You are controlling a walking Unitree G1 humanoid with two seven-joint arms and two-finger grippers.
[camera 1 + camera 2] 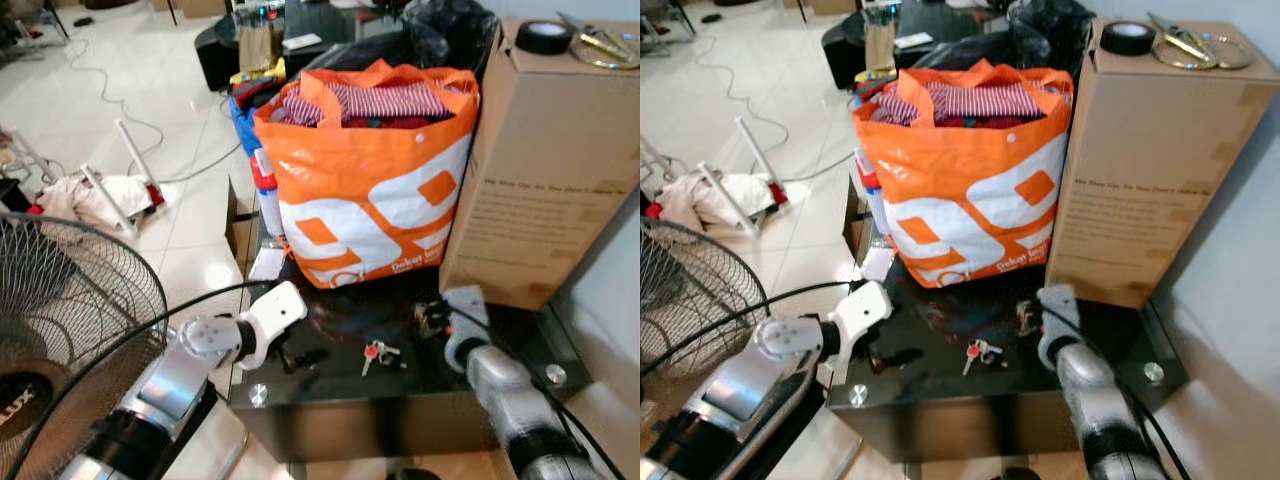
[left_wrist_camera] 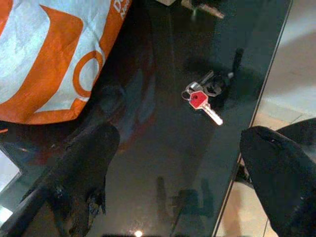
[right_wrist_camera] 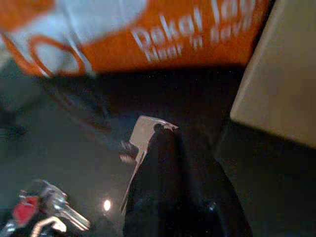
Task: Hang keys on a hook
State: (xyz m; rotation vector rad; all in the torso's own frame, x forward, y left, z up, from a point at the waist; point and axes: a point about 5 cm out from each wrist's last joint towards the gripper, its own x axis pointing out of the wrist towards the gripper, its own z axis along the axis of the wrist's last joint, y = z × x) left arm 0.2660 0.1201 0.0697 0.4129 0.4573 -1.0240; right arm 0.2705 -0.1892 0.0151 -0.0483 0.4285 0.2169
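A bunch of keys (image 1: pixel 378 352) with a red-headed key (image 2: pixel 198 99) lies on the black glass table (image 1: pixel 340 395), near its front edge. My left gripper (image 1: pixel 300 362) hovers low over the table just left of the keys. It is open, and its two black fingers (image 2: pixel 86 165) stand wide apart with the keys ahead between them. My right gripper (image 1: pixel 432 318) sits right of the keys, close to the cardboard box. It is shut, with a flat silver metal piece (image 3: pixel 143 134) at its fingertips; I cannot tell what the piece is.
A full orange shopping bag (image 1: pixel 370 190) stands on the table behind the keys. A tall cardboard box (image 1: pixel 550 160) at the right carries a black tape roll (image 1: pixel 543 37). A floor fan (image 1: pixel 60 330) stands at the left, and cables cross the tiled floor.
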